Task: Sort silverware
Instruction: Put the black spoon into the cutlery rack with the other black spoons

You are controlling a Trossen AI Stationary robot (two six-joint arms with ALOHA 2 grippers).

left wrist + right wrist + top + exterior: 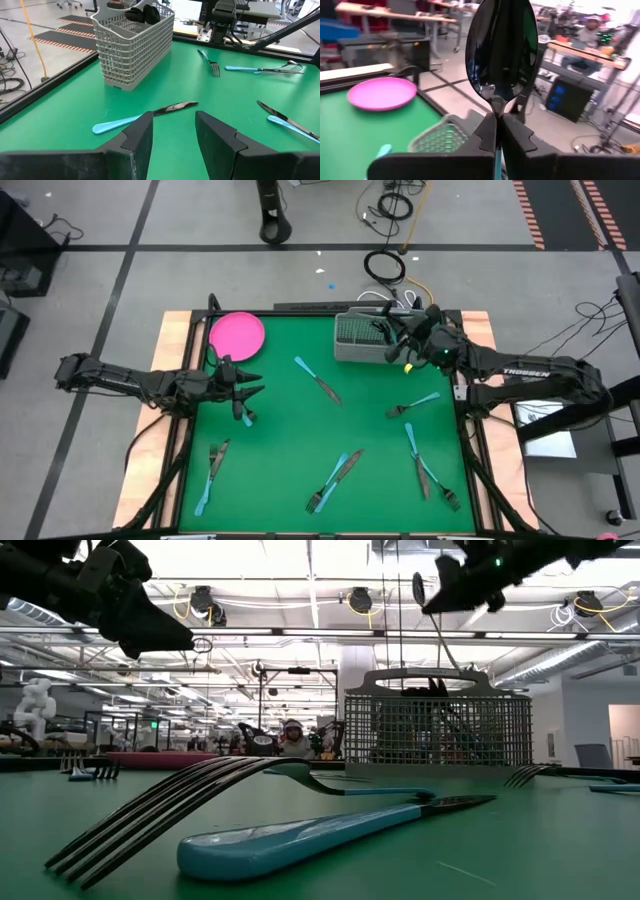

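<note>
Above basket [358, 338] at far edge – right hand [392, 332] pinches spoon [501, 50]; left hand [250, 391] half-spread, empty.

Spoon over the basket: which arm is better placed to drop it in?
Right. The right gripper already holds the spoon above the basket; the left gripper is open, near the plate.

Left gripper [172, 132] parted, right gripper [497, 131] clamped

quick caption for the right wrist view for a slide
Right gripper shut on a dark metal spoon, above the gray wire mesh basket.
</note>
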